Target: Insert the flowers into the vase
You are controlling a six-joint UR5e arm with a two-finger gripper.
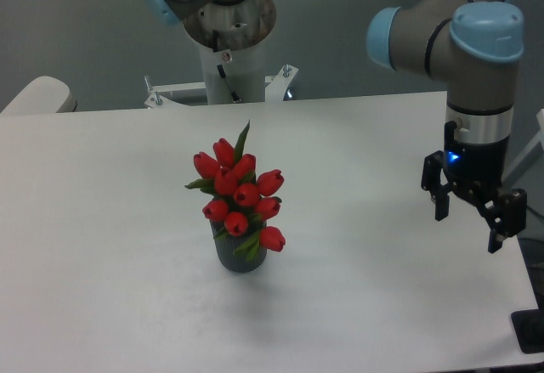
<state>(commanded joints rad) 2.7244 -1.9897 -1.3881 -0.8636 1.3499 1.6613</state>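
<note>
Flowers (238, 196) already sit upright in the vase (240, 254), so the gripper (467, 228) hangs wide open and empty at 3 o'clock, job looks done.

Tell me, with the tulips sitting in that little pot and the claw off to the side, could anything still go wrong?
Possibly. The flowers form a bunch wider and taller than the short vase, and one bud hangs over the rim on the right, so the arrangement looks top-heavy; a bump could tip it. The gripper hangs open near the right edge of the table, well clear of the vase, so any swing back across at a lower height might clip the blooms.
</note>
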